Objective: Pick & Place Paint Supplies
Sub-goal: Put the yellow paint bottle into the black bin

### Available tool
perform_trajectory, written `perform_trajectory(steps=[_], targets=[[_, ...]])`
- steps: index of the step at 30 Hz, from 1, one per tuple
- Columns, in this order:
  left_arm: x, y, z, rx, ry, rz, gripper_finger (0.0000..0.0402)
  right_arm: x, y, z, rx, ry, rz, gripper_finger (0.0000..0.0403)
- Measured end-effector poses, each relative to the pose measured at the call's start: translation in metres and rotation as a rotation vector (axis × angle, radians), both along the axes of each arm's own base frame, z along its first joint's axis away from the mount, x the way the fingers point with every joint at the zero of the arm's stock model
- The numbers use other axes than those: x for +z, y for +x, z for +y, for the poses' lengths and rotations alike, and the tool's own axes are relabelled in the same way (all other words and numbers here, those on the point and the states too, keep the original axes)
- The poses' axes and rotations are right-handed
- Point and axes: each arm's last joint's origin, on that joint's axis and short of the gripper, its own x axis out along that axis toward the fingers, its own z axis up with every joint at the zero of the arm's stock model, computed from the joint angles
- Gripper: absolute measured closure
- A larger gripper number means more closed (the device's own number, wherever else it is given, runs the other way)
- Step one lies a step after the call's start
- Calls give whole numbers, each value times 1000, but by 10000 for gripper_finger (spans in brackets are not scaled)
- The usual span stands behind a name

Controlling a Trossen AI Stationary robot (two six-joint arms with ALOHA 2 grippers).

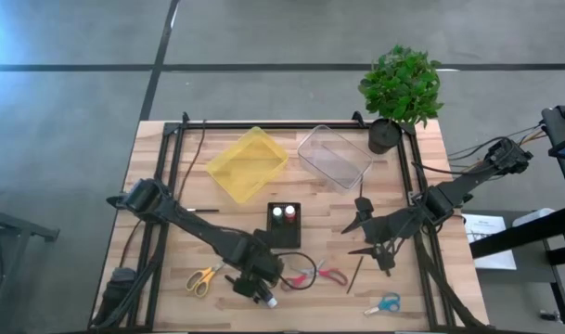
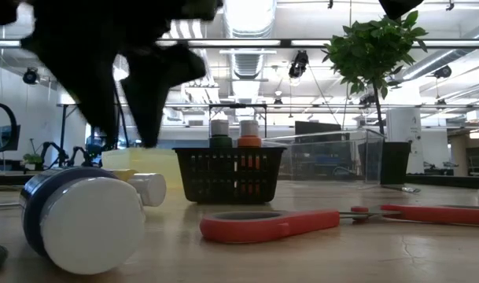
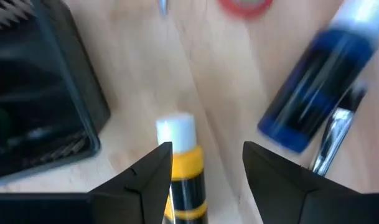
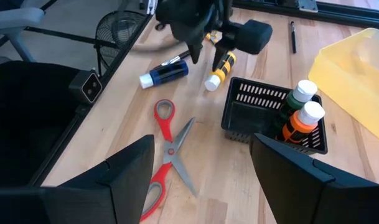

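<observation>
Yellow bottle (image 3: 183,173): lying on the wood table (image 1: 454,278), between the parted fingers of the left gripper (image 3: 205,163), ungripped.
Blue bottle (image 3: 317,83): lying just beside.
Right gripper (image 1: 379,252): open, hovering apart.

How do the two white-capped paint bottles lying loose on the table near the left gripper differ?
The blue-bodied paint bottle lies clear of the left gripper; the yellow-and-black paint bottle lies right under its open fingers. In the left wrist view the yellow one sits between the fingertips, the blue one off to one side. Both lie flat on the wooden table, white-capped.
</observation>
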Motion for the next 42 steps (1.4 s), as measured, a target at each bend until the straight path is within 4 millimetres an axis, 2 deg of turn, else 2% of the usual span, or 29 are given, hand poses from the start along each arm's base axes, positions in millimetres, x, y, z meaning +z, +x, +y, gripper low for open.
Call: perform_trajectory(steps=[5, 11, 19, 24, 34, 42], targets=[[-8, 10, -6, -46, 107, 144, 201, 0, 0, 0, 0, 2, -3, 140], [3, 23, -12, -89, 97, 77, 201, 0, 0, 0, 4, 5, 0, 140], [-10, 27, -11, -81, 134, 48, 201, 0, 0, 0, 18, -8, -1, 140], [-11, 29, -9, -79, 135, 38, 201, 0, 0, 0, 21, -12, -2, 140], [-28, 24, -2, -82, 142, 76, 201, 0, -1, 1, 22, -11, -1, 140], [-31, 25, 2, -81, 136, 80, 201, -1, -1, 1, 19, -7, 1, 140]])
